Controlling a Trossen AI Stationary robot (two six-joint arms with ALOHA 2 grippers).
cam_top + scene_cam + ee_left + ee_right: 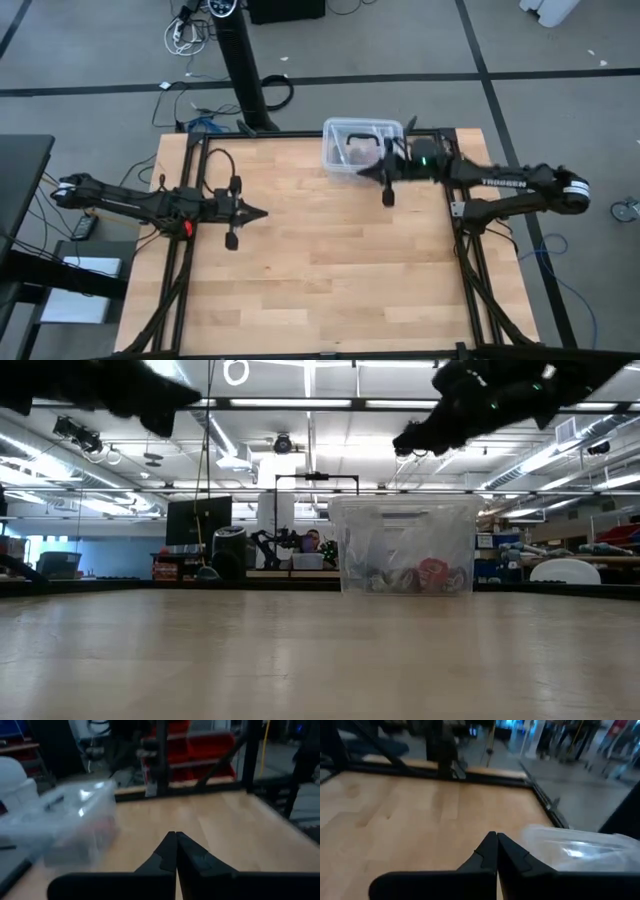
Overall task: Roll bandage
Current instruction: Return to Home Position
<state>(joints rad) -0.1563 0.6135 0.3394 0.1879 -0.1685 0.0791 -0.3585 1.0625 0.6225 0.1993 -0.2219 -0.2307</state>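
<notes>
While both of its fingers are pinched tight together on nothing, the left gripper [263, 213] hangs over the left side of the wooden table [320, 280], pointing right. The right gripper [360, 172] is clenched on nothing too. It hangs at the far right, with its tip over the near edge of a clear plastic box [340, 128]. That box sits on the far side of the table with its lid [405, 503] on. Some small things [400, 578] show through its wall, one of them red, but I cannot tell if the bandage is among them.
</notes>
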